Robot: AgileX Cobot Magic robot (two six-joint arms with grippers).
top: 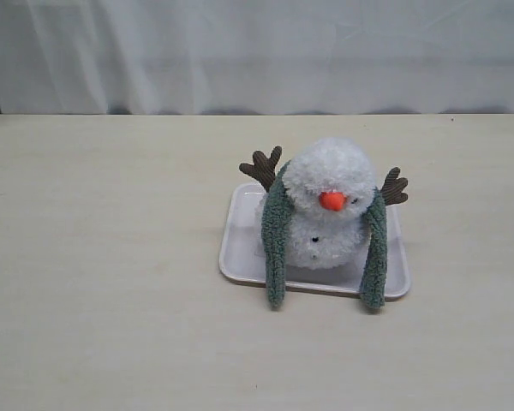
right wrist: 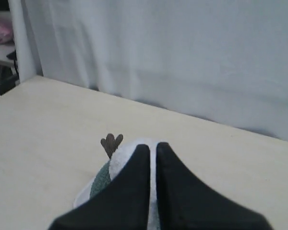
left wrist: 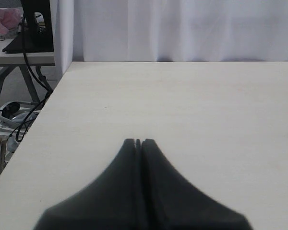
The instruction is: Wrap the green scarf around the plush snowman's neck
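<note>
Status: plush snowman [top: 325,201] sits upright in the middle of the white tray [top: 232,250]. Green scarf [top: 275,248] runs behind its head. One tail comes down each side of the face, crosses the tray rim on the face side, and the tips rest on the bench [top: 111,300] just outside that rim. The tails are apart and not crossed. I can't make out the neck crease under the fluff, so my read is draped, not yet wrapped.

Handling (my judgement):
- The scarf is soft, limp, light fleece. It won't hold a shape and will drag on the plush rather than slide.
- Best hold is a tail tip where it lies past the tray rim, with nothing but bench around it.
- The snowman is light and squashy. A sideways tug on the scarf will likely tip it or skid it in the tray, so lift the tail before carrying it across.
- The twig arms [top: 261,165] stick up beside the head and could snag the fleece.

Arms:
- Neither arm shows in the exterior view, so both are clear of the tray.
- Left gripper [left wrist: 138,142]: jaws pressed together, empty, low over bare bench, well apart from the tray.
- Right gripper [right wrist: 152,146]: jaws closed on nothing, aimed at the snowman from off the tray and not touching it.
- Both need to spread before any pick.
</note>
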